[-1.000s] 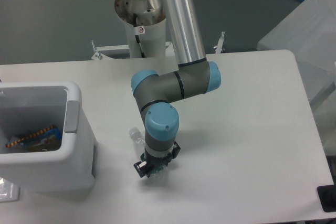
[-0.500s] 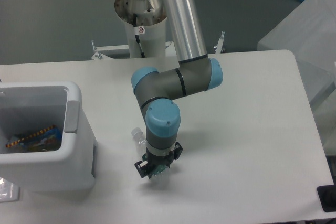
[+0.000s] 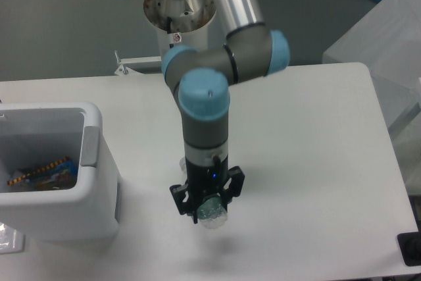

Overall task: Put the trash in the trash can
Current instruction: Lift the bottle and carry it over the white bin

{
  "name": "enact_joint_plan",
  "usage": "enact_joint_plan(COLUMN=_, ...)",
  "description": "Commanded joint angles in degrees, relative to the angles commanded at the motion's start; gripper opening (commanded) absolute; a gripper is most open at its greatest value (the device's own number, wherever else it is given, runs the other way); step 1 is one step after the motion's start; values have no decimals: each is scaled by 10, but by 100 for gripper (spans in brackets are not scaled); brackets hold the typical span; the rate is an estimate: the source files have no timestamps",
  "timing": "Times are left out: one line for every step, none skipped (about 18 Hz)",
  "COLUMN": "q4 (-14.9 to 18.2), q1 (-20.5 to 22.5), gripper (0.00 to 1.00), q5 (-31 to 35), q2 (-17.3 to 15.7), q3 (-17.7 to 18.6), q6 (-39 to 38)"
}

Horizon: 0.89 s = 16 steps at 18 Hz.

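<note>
My gripper (image 3: 208, 210) hangs above the table's front middle, pointing down and shut on the crushed clear bottle (image 3: 215, 216). The bottle's green label shows between the fingers, and its neck end peeks out behind the wrist. The bottle is off the table, with a faint shadow beneath it. The white trash can (image 3: 92, 129) stands at the left edge, well left of the gripper. A blue wrapper (image 3: 47, 172) with yellow-red print lies inside it. A pale shiny scrap (image 3: 9, 240) lies on the table at the can's front left corner.
The arm's base column (image 3: 179, 37) rises at the back centre. A black object (image 3: 411, 249) sits at the table's front right corner. Grey covered furniture (image 3: 388, 37) stands beyond the right edge.
The arm has risen and straightened, lifting the bottle off the table. The gripper has moved slightly right and toward the camera with the bottle in it.
</note>
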<state>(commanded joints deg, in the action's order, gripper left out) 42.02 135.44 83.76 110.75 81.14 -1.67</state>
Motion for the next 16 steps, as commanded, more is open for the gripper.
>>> enact_joint_plan(q4=-9, q1=-1, gripper=66, q5=-1, q2=-5, q3=-12, q6=-3)
enact_joint_plan(q4=-14, q1=-3, gripper=66, q5=-4, q2=-12, q3=-25, q6=-3)
enact_joint_plan(q4=-15, q1=-5, gripper=66, q5=-7, q2=-20, q3=-35, q6=-3)
enact_joint_plan(q4=-18, q1=-6, gripper=66, q5=-10, q2=-26, q3=-44, q6=-4)
enact_joint_plan(q4=-18, q1=-7, gripper=66, q5=-15, q2=-30, q3=-53, q6=-4)
enact_joint_plan(q4=-18, q1=-7, gripper=66, q5=-27, q2=-35, q3=-60, q6=-4)
enact_joint_plan(q4=-18, q1=-7, gripper=66, q5=-39, q2=-40, q3=-66, q6=-4)
enact_joint_plan(q4=-18, q1=-8, gripper=66, q5=-47, q2=-49, q3=-67, q6=-7)
enact_joint_plan(q4=-18, q1=-10, gripper=66, q5=-53, q2=-59, q3=-66, q6=-15)
enact_joint_plan(q4=-18, q1=-13, gripper=66, q5=-57, q2=-64, q3=-70, q6=-18)
enact_joint_plan(q4=-18, q1=-20, gripper=66, q5=-61, q2=-65, q3=-75, q6=-19)
enact_joint_plan(q4=-18, q1=-30, gripper=66, q5=-64, q2=-68, q3=-75, q6=-20)
enact_joint_plan(q4=-18, q1=-39, gripper=66, q5=-65, q2=-73, q3=-74, q6=-20)
enact_joint_plan(q4=-18, q1=-48, gripper=66, q5=-65, q2=-74, q3=-73, q6=-20)
enact_joint_plan(q4=-18, q1=-61, gripper=66, q5=-65, q2=-75, q3=-72, q6=-19)
enact_joint_plan(q4=-18, q1=-75, gripper=66, q5=-66, q2=-74, q3=-75, q6=-20)
